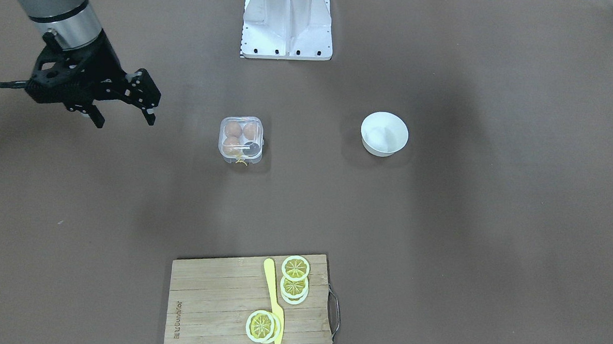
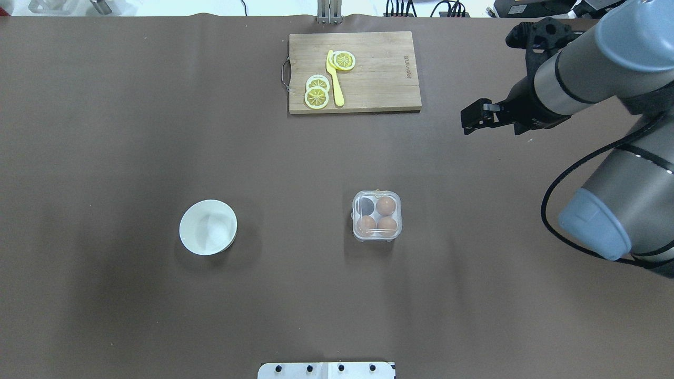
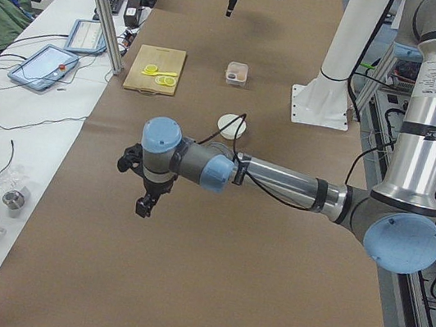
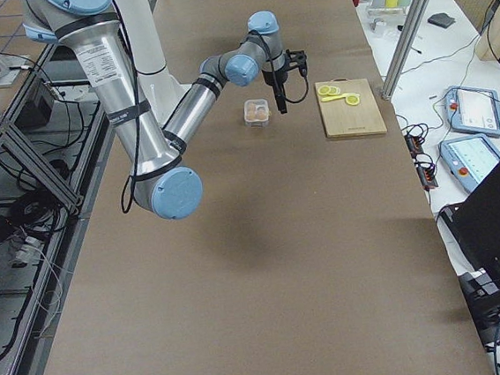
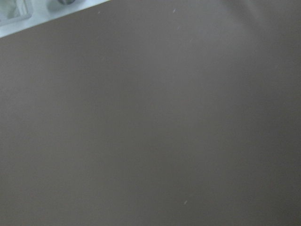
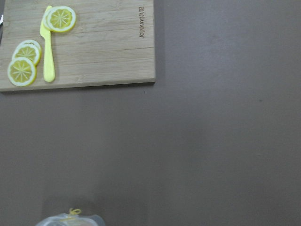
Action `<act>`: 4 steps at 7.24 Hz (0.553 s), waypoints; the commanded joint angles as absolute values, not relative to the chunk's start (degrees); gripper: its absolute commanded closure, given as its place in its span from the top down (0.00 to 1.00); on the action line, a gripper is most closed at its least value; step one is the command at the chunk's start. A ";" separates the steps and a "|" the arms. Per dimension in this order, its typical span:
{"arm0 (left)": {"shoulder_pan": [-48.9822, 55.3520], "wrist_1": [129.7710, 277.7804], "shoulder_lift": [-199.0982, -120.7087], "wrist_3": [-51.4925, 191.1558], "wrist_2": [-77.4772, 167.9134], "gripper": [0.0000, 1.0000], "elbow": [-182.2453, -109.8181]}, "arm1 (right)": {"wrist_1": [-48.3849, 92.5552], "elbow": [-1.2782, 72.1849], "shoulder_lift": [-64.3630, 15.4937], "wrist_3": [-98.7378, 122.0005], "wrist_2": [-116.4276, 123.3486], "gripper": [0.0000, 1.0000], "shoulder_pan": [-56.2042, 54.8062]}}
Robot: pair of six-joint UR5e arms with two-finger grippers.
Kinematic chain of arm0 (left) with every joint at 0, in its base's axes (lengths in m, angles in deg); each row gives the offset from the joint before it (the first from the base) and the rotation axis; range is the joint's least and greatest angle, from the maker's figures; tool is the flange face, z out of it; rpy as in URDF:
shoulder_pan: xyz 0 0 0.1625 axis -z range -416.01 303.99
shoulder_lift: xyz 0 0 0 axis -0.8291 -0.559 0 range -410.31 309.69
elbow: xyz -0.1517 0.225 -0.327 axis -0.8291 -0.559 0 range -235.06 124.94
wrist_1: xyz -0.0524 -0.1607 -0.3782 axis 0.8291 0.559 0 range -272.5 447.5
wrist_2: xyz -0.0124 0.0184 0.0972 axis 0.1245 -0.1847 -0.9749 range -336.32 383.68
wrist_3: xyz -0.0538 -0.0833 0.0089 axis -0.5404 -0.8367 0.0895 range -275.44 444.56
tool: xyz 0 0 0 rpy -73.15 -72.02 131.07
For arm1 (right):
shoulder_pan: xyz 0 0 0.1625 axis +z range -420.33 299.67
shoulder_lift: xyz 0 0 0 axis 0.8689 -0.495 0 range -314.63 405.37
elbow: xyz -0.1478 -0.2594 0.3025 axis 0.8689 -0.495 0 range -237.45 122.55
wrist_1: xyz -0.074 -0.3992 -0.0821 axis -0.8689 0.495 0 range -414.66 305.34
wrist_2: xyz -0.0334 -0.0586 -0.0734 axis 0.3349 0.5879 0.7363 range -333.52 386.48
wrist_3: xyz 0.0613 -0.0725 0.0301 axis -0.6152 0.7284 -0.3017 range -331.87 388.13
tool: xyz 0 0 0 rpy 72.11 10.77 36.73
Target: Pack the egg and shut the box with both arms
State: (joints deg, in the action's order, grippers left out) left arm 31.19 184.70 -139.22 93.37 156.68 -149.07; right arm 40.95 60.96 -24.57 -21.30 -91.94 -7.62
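Eggs are sitting three-strong in the box, right gripper hanging wide between its one and two o'clock, left gripper can't tell its spread.

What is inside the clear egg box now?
The box holds three brown eggs; the fourth well looks dark and empty. The well floors beneath the eggs are covered.

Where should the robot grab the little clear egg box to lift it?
Probably from straight above, pinching two opposite flat side walls of the box. It sits flat and square, and its lid looks shut, so the smooth top gives nothing to hook. Skip the side with the yellow string.
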 commanded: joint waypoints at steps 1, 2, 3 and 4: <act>34.33 186.72 -131.64 93.89 156.66 0.98 -149.09 | 45.26 60.85 -28.60 -6.47 -98.66 1.00 -0.50; 34.51 183.85 -131.87 92.23 156.58 0.98 -149.54 | 45.10 60.85 -32.02 -2.75 -98.67 1.00 1.18; 35.30 181.04 -131.78 87.86 156.23 0.98 -152.16 | 45.18 60.76 -35.54 0.33 -98.50 1.00 3.19; 35.39 178.14 -131.44 86.51 156.22 0.98 -154.97 | 45.18 59.71 -39.23 6.28 -98.41 1.00 6.43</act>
